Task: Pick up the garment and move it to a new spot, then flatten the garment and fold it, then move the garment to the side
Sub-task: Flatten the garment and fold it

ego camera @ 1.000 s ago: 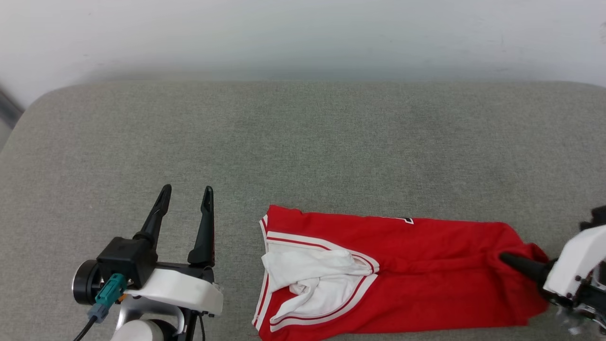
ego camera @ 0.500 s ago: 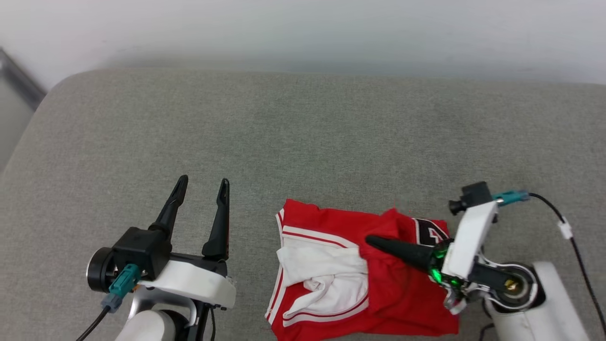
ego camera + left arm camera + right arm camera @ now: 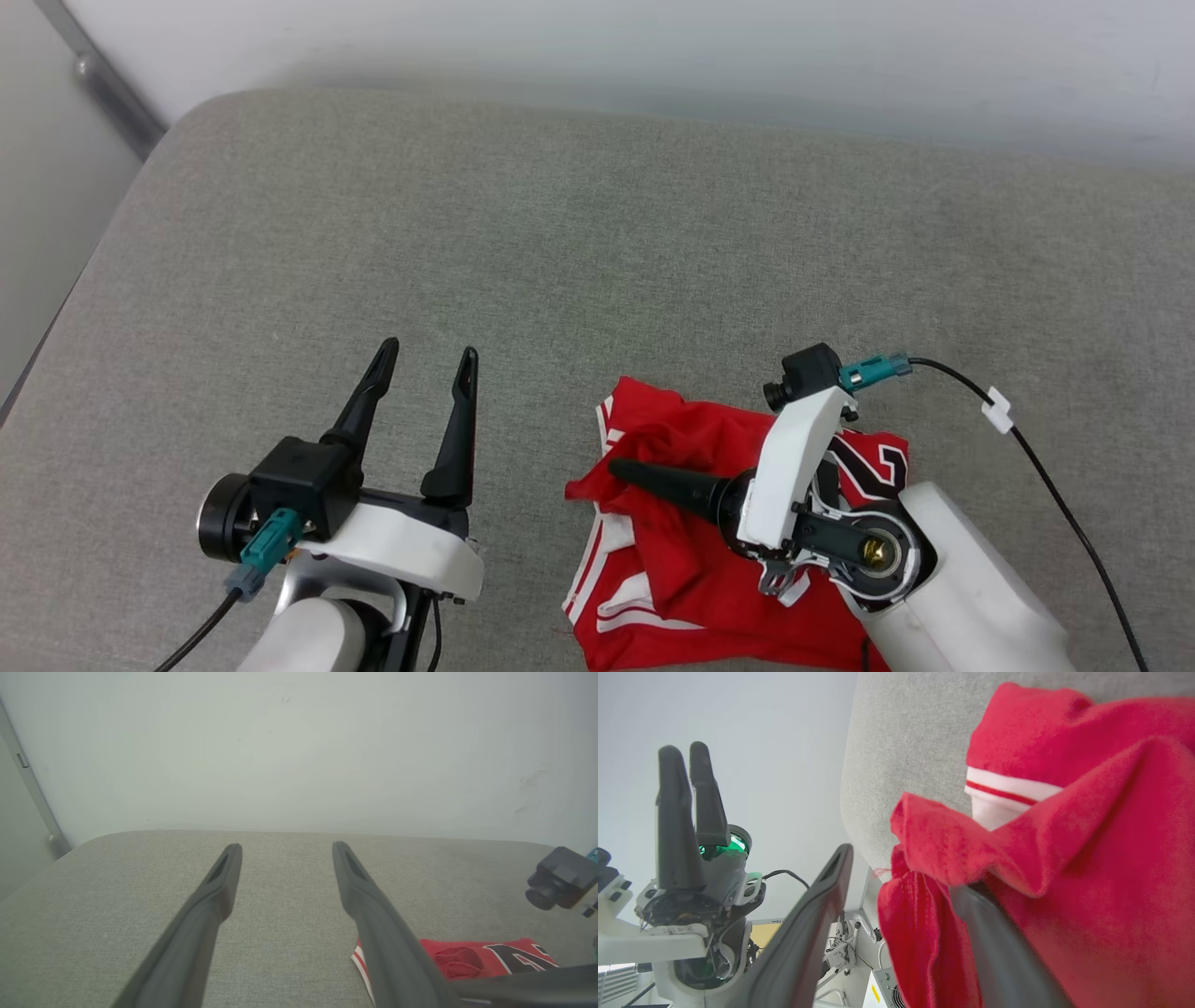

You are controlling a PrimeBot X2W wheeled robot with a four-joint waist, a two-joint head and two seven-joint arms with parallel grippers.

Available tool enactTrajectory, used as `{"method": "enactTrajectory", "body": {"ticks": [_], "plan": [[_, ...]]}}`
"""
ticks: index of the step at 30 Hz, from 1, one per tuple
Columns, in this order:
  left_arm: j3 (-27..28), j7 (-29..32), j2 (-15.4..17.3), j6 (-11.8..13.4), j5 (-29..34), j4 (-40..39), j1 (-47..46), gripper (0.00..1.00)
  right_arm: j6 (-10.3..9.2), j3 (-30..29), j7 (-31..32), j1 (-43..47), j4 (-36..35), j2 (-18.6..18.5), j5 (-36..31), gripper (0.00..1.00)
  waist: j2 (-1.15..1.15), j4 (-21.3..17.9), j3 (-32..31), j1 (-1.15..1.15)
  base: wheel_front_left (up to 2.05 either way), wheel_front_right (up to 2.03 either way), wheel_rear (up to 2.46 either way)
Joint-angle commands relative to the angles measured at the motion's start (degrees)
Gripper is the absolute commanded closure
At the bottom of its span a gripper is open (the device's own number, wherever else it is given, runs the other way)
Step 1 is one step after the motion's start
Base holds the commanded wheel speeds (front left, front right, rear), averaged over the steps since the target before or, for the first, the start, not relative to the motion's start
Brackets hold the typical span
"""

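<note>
The garment [image 3: 691, 569], red with white striped trim and a black numeral, lies bunched and folded over itself on the grey cushion at the lower centre-right. My right gripper [image 3: 621, 471] lies over it, fingers pointing left. In the right wrist view its jaws stand apart [image 3: 906, 872]. A red fold of the garment [image 3: 1087, 858] drapes over the right-hand finger, while the left-hand finger [image 3: 808, 914] is bare. My left gripper [image 3: 425, 359] stands open and empty left of the garment, about a hand's width away. The left wrist view shows it [image 3: 286, 851] above bare cushion, with the garment [image 3: 472, 959] at lower right.
The grey cushion [image 3: 560, 233] stretches wide behind and to the left of the garment, its rounded edge at the far left. A pale wall [image 3: 653, 47] stands behind it. The right arm's black cable [image 3: 1046, 485] loops over the cushion on the right.
My right gripper carried the garment's right end leftward over the rest, doubling it up, and its jaws have parted. The head camera has shifted too. The left gripper stayed open.
</note>
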Motion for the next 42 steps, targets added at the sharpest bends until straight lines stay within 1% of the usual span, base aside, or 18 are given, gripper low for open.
{"method": "enactTrajectory", "body": {"ticks": [1, 5, 7, 8, 10, 12, 15, 19, 23, 26, 28, 31, 36, 38, 42], "plan": [[-0.05, -0.37, -0.11, 0.02, -0.22, 0.25, 0.13, 0.0, 0.02, 1.08, -0.55, -1.44, -0.5, -0.63, -0.79, 0.0, 0.0, -0.1, -0.24, 0.0, 0.0, 0.0, 0.0], [0.16, -0.53, 0.13, 0.36, -0.29, 0.69, 0.76, 0.0, 0.02, 4.47, -2.54, -2.55, -3.78, -3.35, -3.12, 0.0, 0.0, -0.96, -1.07, 0.0, 0.0, 0.0, 0.0], [0.18, -0.52, 0.25, 0.53, -0.38, 0.75, 1.0, 0.0, 0.01, 6.51, -4.89, -3.22, -6.29, -5.76, -5.96, 0.0, 0.0, -1.55, -1.5, 0.0, 0.0, 0.0, 0.0], [0.23, -0.51, 0.33, 0.76, -0.4, 0.74, 1.1, 0.0, 0.01, 7.16, -6.89, -3.42, -7.27, -7.16, -8.08, 0.0, 0.0, -1.91, -1.72, 0.0, 0.0, 0.0, 0.0], [0.43, -0.52, 0.46, 1.05, -0.46, 0.69, 1.41, 0.0, 0.01, 8.45, -11.87, -3.93, -8.04, -10.81, -14.87, 0.0, 0.0, -2.64, -2.19, 0.0, 0.0, 0.0, 0.0], [0.8, -0.68, 0.62, 1.35, -0.78, 0.71, 2.07, 0.0, 0.01, 8.41, -16.53, -3.64, -7.63, -12.88, -20.85, 0.0, 0.0, -3.57, -2.77, 0.0, 0.0, 0.0, 0.0], [1.37, -0.88, 0.99, 1.86, -0.97, 0.54, 2.8, 0.0, 0.0, 5.06, -21.46, -2.54, -5.11, -15.94, -28.15, 0.0, 0.0, -5.03, -3.35, 0.0, 0.0, 0.0, 0.0], [2.0, -0.96, 1.32, 2.26, -1.67, 0.58, 3.73, 0.0, 0.01, -1.25, -25.93, -0.08, -3.3, -17.64, -34.25, 0.0, 0.0, -6.62, -3.84, 0.0, 0.0, 0.0, 0.0], [2.98, -1.32, 1.68, 2.45, -2.31, 1.2, 4.47, 0.0, 0.01, -9.11, -31.21, 3.51, -5.58, -18.79, -40.05, 0.0, 0.0, -7.79, -4.35, 0.0, 0.0, 0.0, 0.0], [3.41, -1.55, 2.02, 3.05, -2.29, 1.29, 5.05, 0.0, 0.0, -14.93, -35.83, 7.2, -9.89, -17.84, -44.1, 0.0, 0.0, -8.41, -4.83, 0.0, 0.0, 0.0, 0.0], [3.62, -1.64, 2.28, 3.46, -2.13, 1.32, 5.54, 0.0, 0.01, -18.48, -38.2, 10.18, -13.63, -16.33, -46.9, 0.0, 0.0, -8.61, -5.21, 0.0, 0.0, 0.0, 0.0], [3.8, -1.89, 2.52, 3.8, -2.36, 1.71, 6.52, 0.0, 0.01, -22.51, -40.09, 15.05, -19.55, -13.4, -50.8, 0.0, 0.0, -8.81, -6.21, 0.0, 0.0, 0.0, 0.0], [4.11, -2.28, 3.15, 3.92, -2.64, 2.2, 8.34, 0.0, 0.0, -25.77, -39.31, 23.47, -28.97, -8.37, -55.4, 0.0, 0.0, -8.49, -7.71, 0.0, 0.0, 0.0, 0.0], [4.06, -2.53, 3.41, 3.62, -2.72, 2.31, 8.91, 0.0, 0.0, -26.66, -38.51, 26.71, -31.95, -6.54, -57.01, 0.0, 0.0, -8.22, -8.37, 0.0, 0.0, 0.0, 0.0], [3.93, -2.81, 4.14, 3.26, -2.79, 2.84, 10.52, 0.0, 0.0, -27.31, -36.15, 31.95, -37.25, -3.9, -58.96, 0.0, 0.0, -8.07, -9.91, 0.0, 0.0, 0.0, 0.0]]}}
